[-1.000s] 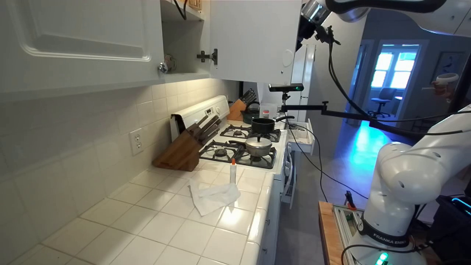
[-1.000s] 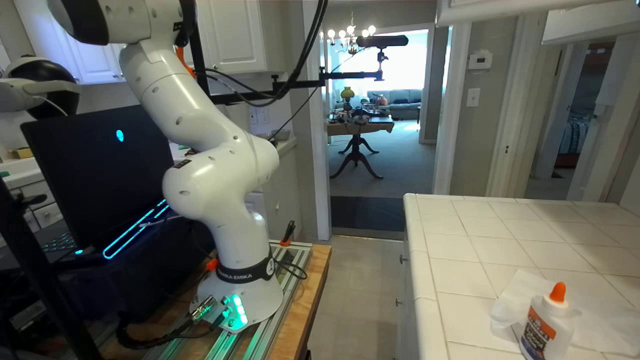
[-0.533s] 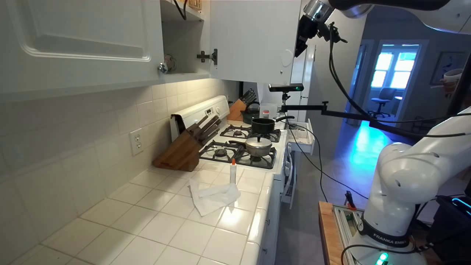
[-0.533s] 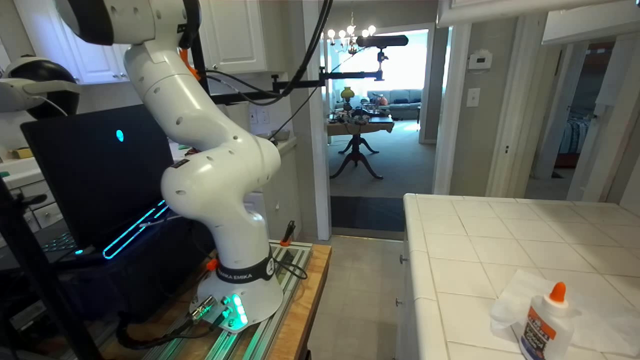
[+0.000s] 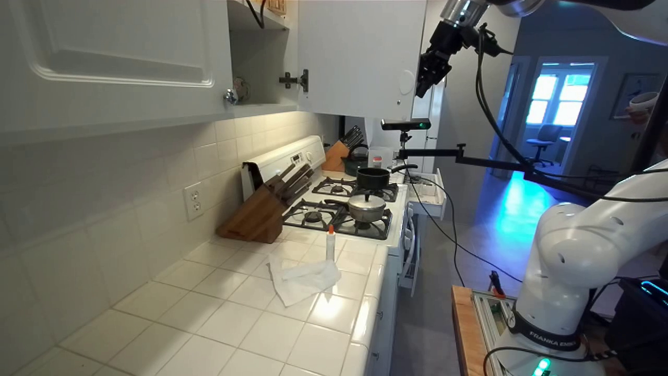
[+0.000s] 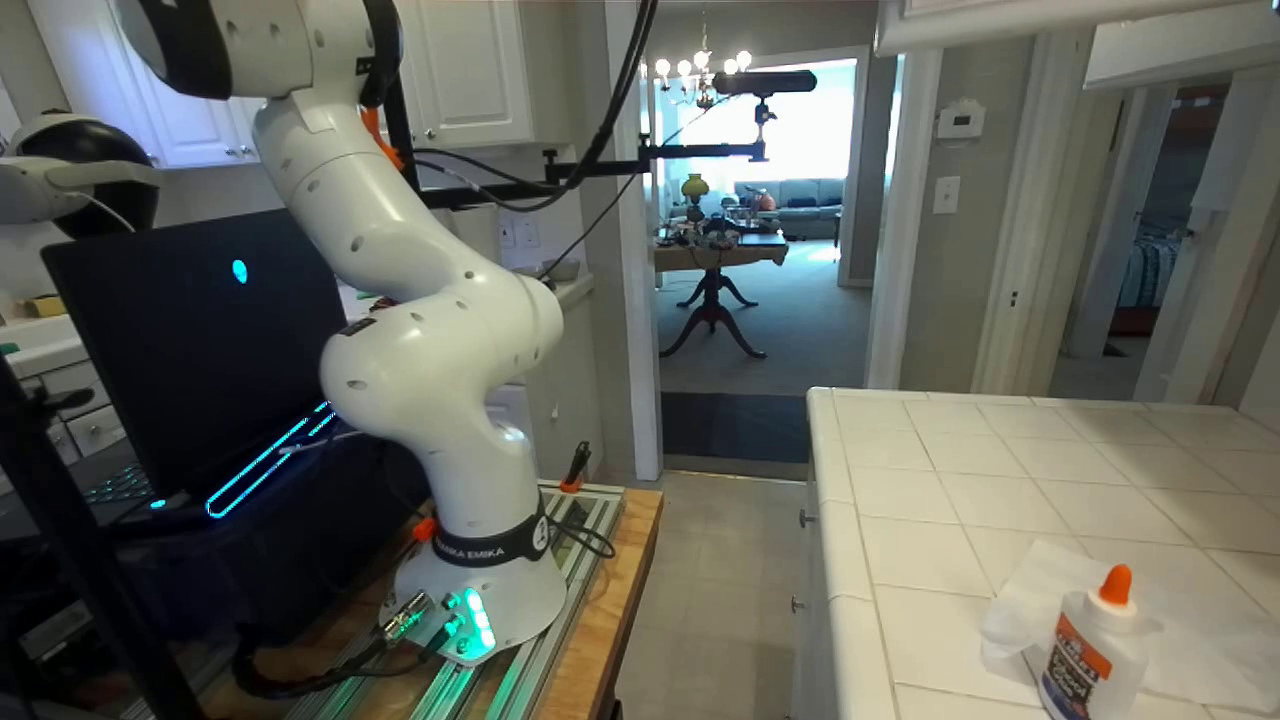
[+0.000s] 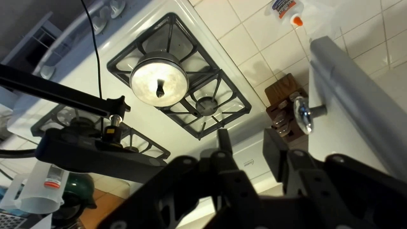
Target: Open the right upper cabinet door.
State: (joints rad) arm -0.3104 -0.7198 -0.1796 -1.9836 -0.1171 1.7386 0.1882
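The right upper cabinet door [image 5: 360, 57] stands open; the gripper [image 7: 249, 143], jaws parted, hangs just beside it, contact unclear.

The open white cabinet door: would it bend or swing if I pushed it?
The flat white door would probably swing, since a dark metal hinge holds one edge. It seems too stiff to bend, given its flat, unbowed face.
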